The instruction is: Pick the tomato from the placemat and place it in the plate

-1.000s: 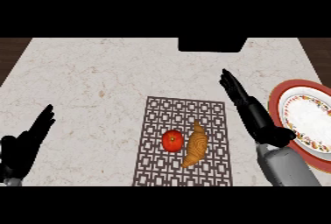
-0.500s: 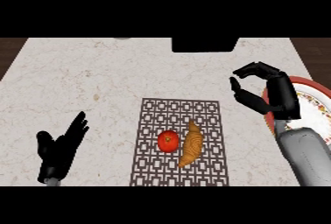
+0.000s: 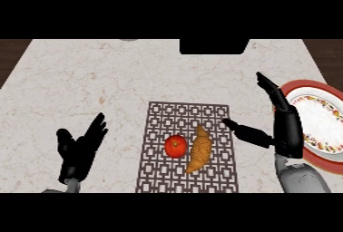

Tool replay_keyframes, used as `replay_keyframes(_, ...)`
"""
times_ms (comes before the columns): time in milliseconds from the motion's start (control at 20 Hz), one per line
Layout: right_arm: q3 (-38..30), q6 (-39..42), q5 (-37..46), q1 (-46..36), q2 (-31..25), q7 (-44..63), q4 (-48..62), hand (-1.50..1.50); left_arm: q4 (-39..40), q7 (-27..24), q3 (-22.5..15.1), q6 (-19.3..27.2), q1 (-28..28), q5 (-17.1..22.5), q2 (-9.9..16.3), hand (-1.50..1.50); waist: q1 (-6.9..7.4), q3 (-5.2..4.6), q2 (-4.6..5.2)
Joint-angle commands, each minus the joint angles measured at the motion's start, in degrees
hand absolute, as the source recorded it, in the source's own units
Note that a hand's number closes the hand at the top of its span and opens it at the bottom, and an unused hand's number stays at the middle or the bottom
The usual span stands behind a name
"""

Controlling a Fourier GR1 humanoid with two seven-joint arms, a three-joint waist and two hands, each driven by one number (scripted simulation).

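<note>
A red tomato point(image 3: 175, 146) lies on the dark lattice placemat point(image 3: 190, 118), close against the left side of a golden croissant point(image 3: 199, 148). My right hand point(image 3: 285, 124) is open to the right of the mat, fingers stretched up and thumb pointing left toward the croissant, not touching anything. It partly overlaps the left rim of the red-edged patterned plate point(image 3: 325, 122) at the right edge. My left hand point(image 3: 79, 149) rests open at the lower left, fingers up, well apart from the mat.
A pale marble counter point(image 3: 100, 81) carries everything. A black block point(image 3: 211, 46) sits at the counter's far edge, centre. A small grey object point(image 3: 129, 40) peeks in at the far edge, left of it.
My right hand has opened from a curled pose and come down toward the mat's right side, thumb out. The left hand has shifted slightly right and up. Tomato and croissant have not moved.
</note>
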Motion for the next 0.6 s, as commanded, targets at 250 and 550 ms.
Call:
replay_keyframes(250, 11.29, 13.64, 12.32, -2.5, -11.49, 25.15, -7.63, -1.5, 1.78, 0.83, 0.34, 0.37, -3.05, -0.43, -2.02, 0.0, 0.06, -0.21, -0.15)
replay_keyframes(550, 16.68, 23.04, 16.73, -3.0, -13.57, 41.47, -17.69, -1.5, 1.17, 0.81, 0.89, -1.31, -1.75, -0.25, -1.33, 0.0, 0.06, -0.06, -0.15)
